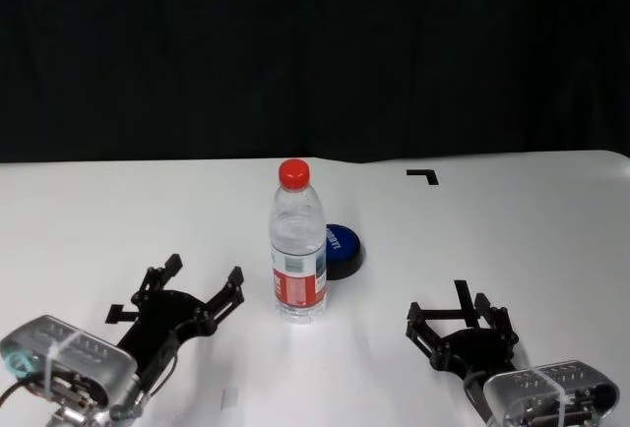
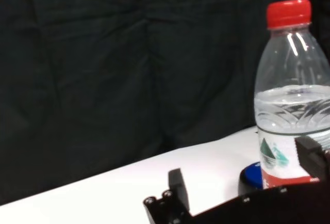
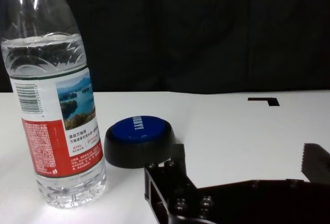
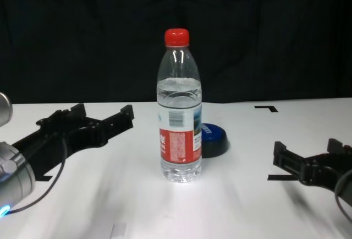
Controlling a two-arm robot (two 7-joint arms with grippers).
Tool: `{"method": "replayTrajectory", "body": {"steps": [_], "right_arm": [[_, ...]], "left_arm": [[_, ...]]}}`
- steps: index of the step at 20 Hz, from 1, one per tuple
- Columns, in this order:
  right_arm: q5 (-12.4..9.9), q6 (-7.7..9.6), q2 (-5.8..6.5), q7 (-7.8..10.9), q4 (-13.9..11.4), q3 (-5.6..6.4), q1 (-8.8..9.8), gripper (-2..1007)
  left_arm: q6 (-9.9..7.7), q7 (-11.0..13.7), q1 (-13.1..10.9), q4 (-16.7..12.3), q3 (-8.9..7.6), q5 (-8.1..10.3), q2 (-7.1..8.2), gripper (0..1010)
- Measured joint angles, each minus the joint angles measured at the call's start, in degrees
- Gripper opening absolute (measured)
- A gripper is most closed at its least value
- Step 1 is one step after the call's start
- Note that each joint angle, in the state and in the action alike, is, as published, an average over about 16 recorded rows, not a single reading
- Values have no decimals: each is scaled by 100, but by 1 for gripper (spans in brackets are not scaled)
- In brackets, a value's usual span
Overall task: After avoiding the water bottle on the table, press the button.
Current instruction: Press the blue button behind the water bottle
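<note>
Head view: the water bottle (image 1: 298,242) is seen upright near the middle of the table (image 1: 512,240), with the button (image 1: 342,250) just behind it and slightly to the robot's right, partly screened. The left gripper (image 1: 204,282) is held low, well to the left of the bottle, fingers spread, nothing held. The right gripper (image 1: 449,312) is held low to the right, likewise spread and empty.

Left wrist view: the bottle (image 2: 293,100) fills the line towards the button (image 2: 252,177), of which only a sliver is exposed. An approach from this side is judged blocked.

Right wrist view: the button (image 3: 138,141) is seen whole, close beside the bottle (image 3: 54,100); contact cannot be determined. A clear path lies from the right gripper (image 3: 242,172); this arm is judged better placed for the press.

Chest view: both grippers (image 4: 102,118) (image 4: 311,162) are noted flanking the bottle (image 4: 180,112), well apart from it; the button (image 4: 213,140) remains unpressed.
</note>
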State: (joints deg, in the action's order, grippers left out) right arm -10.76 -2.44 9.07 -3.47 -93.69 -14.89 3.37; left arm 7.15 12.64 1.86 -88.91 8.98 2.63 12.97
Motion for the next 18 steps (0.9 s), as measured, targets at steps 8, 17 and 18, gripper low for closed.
{"method": "replayTrajectory", "body": {"steps": [8,17,18], "right_arm": [[0,0,0,0,0,0,0,1003],[0,0,0,0,0,0,0,1003],[0,0,0,0,0,0,0,1003]], "left_arm": [[89,143,140,178,146,38,31,1010],[194,225,309,369,318,26,49,1009],[205,231,326,388,335,25,48,1009]]}}
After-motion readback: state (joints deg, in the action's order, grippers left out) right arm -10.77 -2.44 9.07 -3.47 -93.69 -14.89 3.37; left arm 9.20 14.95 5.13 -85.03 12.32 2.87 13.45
